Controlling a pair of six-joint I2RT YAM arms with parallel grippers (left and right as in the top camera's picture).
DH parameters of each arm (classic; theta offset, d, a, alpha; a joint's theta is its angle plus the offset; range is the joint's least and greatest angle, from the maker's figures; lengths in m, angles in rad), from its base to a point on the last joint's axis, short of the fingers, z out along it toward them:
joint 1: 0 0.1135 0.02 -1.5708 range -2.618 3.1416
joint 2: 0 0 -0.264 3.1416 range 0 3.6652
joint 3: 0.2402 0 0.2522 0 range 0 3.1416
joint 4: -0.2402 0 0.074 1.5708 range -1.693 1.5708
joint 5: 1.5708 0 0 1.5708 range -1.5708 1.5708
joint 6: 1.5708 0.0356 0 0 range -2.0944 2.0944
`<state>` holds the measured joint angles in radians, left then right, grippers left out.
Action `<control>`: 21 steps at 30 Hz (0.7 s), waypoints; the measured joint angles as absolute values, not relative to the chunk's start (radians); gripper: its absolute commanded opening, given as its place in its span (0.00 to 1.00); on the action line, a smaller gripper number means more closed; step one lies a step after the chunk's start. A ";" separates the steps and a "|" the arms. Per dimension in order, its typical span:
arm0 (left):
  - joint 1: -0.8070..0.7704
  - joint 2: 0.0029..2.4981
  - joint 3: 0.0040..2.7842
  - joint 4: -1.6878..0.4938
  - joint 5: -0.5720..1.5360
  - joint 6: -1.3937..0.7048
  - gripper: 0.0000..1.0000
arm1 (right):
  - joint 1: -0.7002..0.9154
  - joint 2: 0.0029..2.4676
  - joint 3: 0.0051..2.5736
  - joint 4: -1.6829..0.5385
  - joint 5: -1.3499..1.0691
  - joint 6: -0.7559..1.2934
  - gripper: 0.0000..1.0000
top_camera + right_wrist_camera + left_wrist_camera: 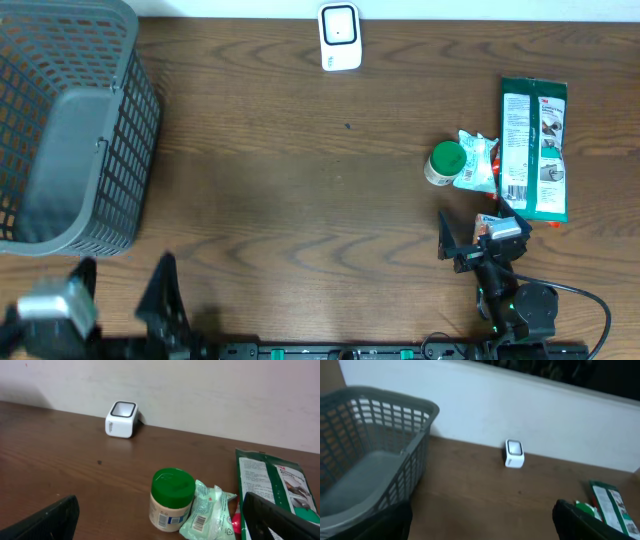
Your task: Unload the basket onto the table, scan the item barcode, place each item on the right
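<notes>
The left gripper [125, 290] hangs empty with its jaws spread wide beside the grey plastic mesh basket [70, 130]. The right gripper [480, 232], equally wide and empty, sits just short of the items on the brown wooden tabletop [300, 200]. Candidates for scanning are grouped at the right: a cream jar with a green lid [171, 500] touching a crinkled pale-green packet [205, 517], and a long green-and-white flat pouch [272, 485] beside them. The small white cube scanner [121, 419] stands at the far edge, well apart, probably so a lifted barcode can be presented to its dark window.
</notes>
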<state>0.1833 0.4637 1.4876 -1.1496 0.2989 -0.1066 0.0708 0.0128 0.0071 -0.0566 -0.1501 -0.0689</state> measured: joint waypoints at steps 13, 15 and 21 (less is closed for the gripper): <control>0.065 0.128 1.035 -0.555 0.282 -0.104 0.90 | 0.071 0.013 0.007 -0.057 -0.150 -0.069 0.99; 0.053 0.094 0.949 -0.443 0.282 -0.103 0.90 | 0.071 0.013 0.007 -0.057 -0.150 -0.069 0.99; 0.048 0.017 0.645 -0.036 0.281 -0.104 0.90 | 0.071 0.012 0.007 -0.057 -0.150 -0.069 0.99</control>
<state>0.0483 0.0166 0.6449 -0.0364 0.2813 -0.1036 0.0708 0.0124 0.0071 -0.0574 -0.1501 -0.0689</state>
